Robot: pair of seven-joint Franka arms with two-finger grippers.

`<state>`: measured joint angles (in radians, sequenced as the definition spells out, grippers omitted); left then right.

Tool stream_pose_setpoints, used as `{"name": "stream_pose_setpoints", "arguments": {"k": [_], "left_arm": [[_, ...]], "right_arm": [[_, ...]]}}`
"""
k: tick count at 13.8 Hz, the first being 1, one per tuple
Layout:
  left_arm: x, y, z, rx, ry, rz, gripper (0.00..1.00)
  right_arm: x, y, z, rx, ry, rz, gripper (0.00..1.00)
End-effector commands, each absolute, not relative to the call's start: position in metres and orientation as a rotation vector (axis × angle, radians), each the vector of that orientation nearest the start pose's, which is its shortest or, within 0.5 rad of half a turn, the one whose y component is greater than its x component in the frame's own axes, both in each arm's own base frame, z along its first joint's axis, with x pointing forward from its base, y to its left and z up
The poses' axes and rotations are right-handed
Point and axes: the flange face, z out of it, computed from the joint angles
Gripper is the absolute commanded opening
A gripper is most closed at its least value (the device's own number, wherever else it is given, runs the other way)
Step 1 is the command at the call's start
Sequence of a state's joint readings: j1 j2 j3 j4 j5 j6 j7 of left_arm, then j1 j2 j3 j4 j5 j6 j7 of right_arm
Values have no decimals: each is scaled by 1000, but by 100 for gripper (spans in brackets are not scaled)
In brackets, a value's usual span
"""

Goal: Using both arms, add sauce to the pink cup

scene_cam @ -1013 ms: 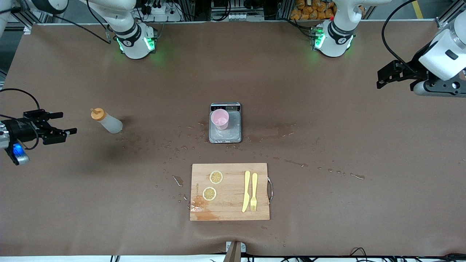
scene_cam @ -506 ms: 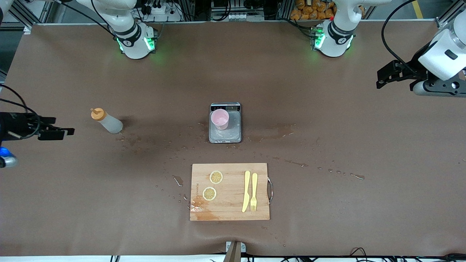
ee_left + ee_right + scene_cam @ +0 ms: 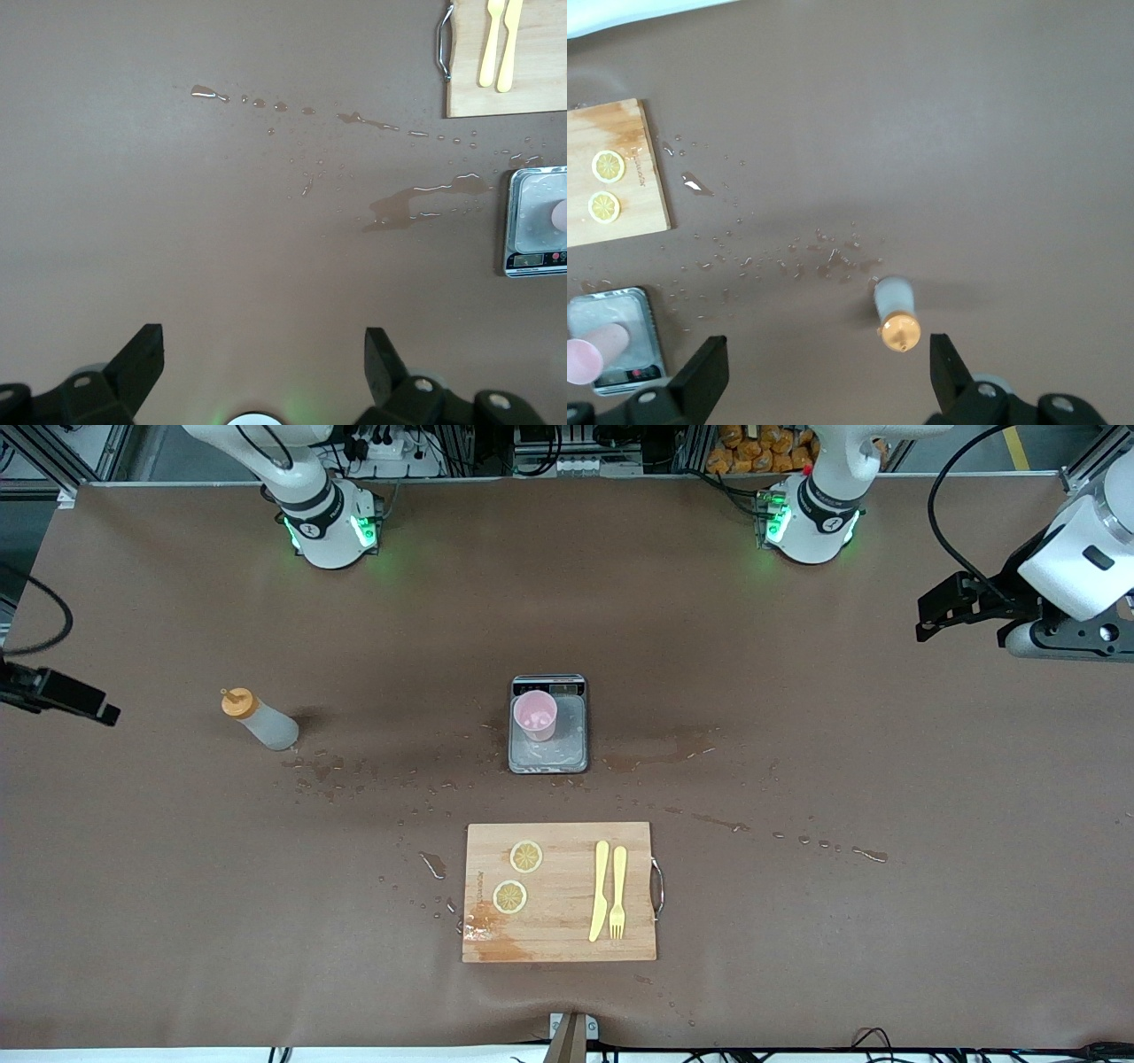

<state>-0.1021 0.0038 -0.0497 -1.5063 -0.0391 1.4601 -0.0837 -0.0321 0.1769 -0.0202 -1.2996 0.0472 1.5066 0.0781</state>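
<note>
The sauce bottle (image 3: 260, 722), translucent with an orange cap, stands upright on the table toward the right arm's end. It also shows from above in the right wrist view (image 3: 897, 315). The pink cup (image 3: 536, 716) stands on a small scale (image 3: 551, 755) at mid-table, and shows in the right wrist view (image 3: 586, 354) and the left wrist view (image 3: 560, 214). My right gripper (image 3: 97, 708) is open and empty, raised over the table's edge at the right arm's end, apart from the bottle; its jaws (image 3: 824, 372) are wide. My left gripper (image 3: 923, 620) is open and empty (image 3: 263, 354) and waits over the left arm's end.
A wooden cutting board (image 3: 558, 934) with two lemon slices (image 3: 518, 877), a yellow knife (image 3: 600, 890) and a fork (image 3: 617, 892) lies nearer the front camera than the scale. Spilled droplets and wet patches (image 3: 656, 751) lie scattered around the scale and the bottle.
My right gripper has drawn away from the bottle toward the table's edge at the right arm's end and has nearly left the front view. The left arm, bottle and cup have not moved.
</note>
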Motion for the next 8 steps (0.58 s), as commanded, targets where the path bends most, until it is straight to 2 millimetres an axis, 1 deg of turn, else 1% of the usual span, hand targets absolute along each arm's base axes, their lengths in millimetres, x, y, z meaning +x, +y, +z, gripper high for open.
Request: {"name": "stream_pose_setpoints", "arguments": {"k": [1, 3, 8], "left_arm": [[540, -86, 647, -3188, 91, 71, 100], [540, -86, 647, -3190, 89, 71, 100], [540, -87, 647, -3188, 93, 74, 100]], "right_arm": [[575, -32, 615, -3165, 68, -127, 100], [578, -27, 617, -3182, 40, -176, 100], [578, -23, 620, -3177, 31, -182, 100]]}}
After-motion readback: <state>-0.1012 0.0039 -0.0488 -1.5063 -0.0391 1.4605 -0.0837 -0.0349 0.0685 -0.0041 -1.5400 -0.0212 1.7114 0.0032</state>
